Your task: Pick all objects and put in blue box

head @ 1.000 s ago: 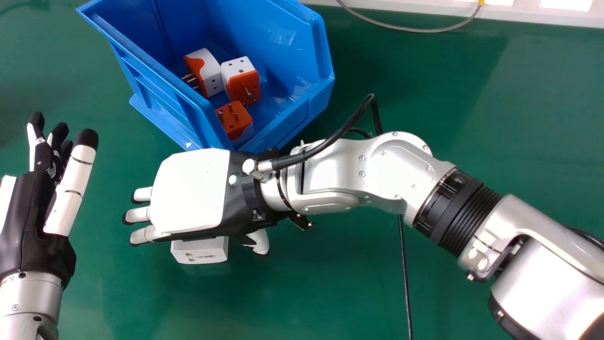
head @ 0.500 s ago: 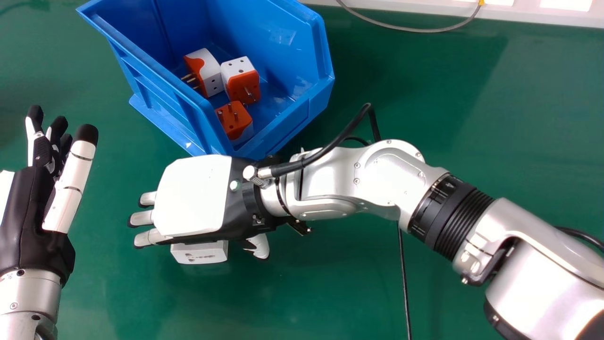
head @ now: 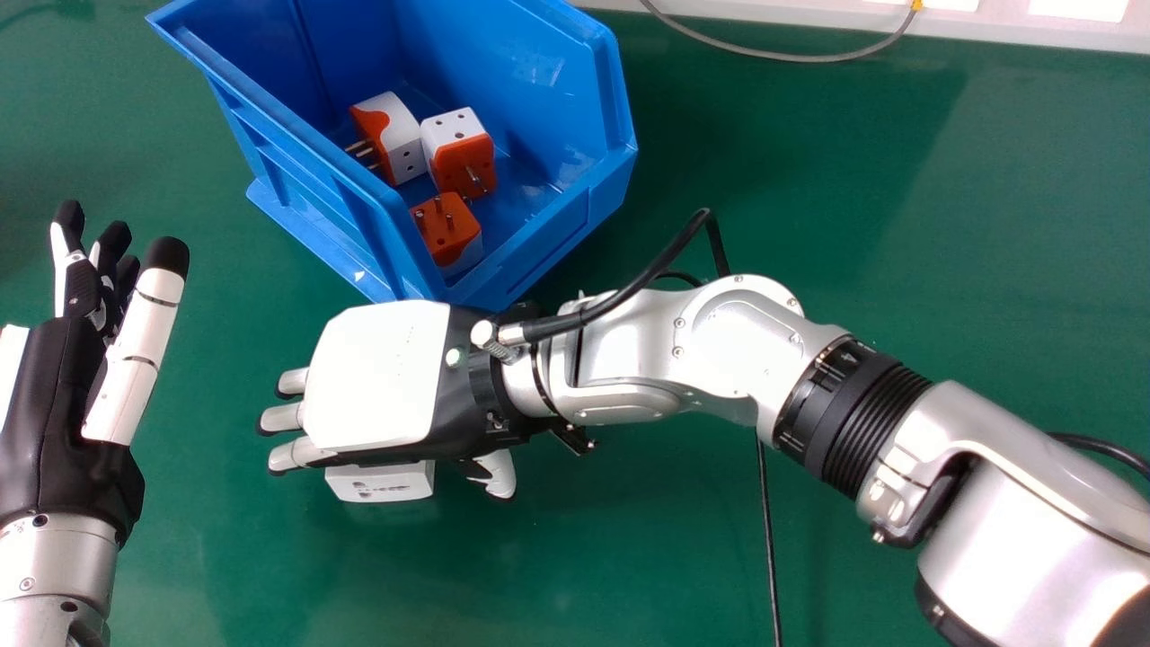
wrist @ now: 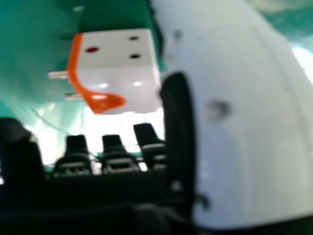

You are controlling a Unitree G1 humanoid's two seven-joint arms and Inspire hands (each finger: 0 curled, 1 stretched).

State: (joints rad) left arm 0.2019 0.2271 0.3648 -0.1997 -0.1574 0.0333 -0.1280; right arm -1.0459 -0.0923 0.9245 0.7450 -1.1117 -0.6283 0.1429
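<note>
Palm down over a white plug adapter point(head: 382, 483), the right hand point(head: 377, 377) is open in the head view and covers the adapter's far part. The right hand view shows the white and orange adapter point(wrist: 117, 68) with metal pins, between the fingertips and the thumb of the right hand point(wrist: 239, 117). Three orange and white adapters, one of them point(head: 460, 153) near the middle, lie inside the blue box point(head: 539, 238), just beyond the right hand. At the head view's left edge the left hand point(head: 67, 404) is open and holds nothing.
A black cable point(head: 768, 539) runs down the green table point(head: 647, 548) beneath the right arm. Along the far edge, a grey cable point(head: 800, 57) lies in front of a white strip. Green table surface extends between the left hand and the right fingers.
The right hand has moved slightly down, with its fingers still extended. The left hand has shifted slightly away from the robot. The adapter has stayed in place.
</note>
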